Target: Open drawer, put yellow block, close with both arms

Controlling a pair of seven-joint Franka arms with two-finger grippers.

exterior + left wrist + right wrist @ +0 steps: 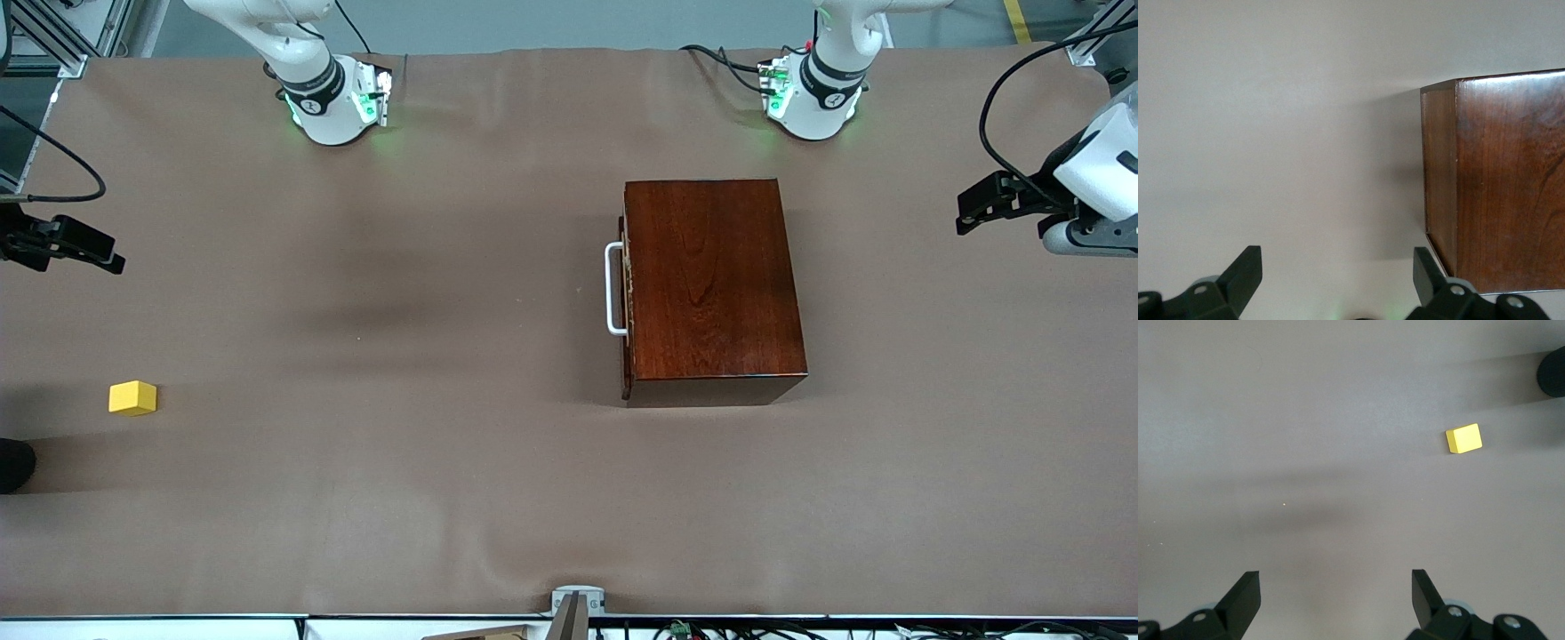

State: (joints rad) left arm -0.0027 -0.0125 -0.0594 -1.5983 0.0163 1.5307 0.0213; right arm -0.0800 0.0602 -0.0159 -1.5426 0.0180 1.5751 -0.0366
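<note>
The brown tabletop [498,498] carries only two things of the task, well apart. The bigger is the glossy dark cabinet [711,284], standing toward the left arm's end of the tabletop, with its drawer [627,302] fully shut and the white bar handle [613,289] facing the right arm's end. It looks a solid, stiff wooden box, probably heavy enough to stay put under a gentle pull, though its polished faces seem slippery and it might slide on the cloth if the drawer sticks; the handle is the sensible place to take hold, hooked or pinched at the middle of the bar, perhaps with the other arm steadying the box. The left gripper [973,209] hangs over the tabletop's edge at its own end, clear of the cabinet, and its wrist view shows the fingers spread wide with nothing between them. The right gripper [107,258] hangs over the other end, likewise spread wide and empty, as its own wrist view [1335,600] shows. Smallest is the yellow block [132,397], lying on the tabletop at the right arm's end, nearer to the front camera than the right gripper. It looks light, rigid and plain-faced, so a pinch across two flat parallel sides from above should hold it, provided the grip is centred so that it does not twist out.
</note>
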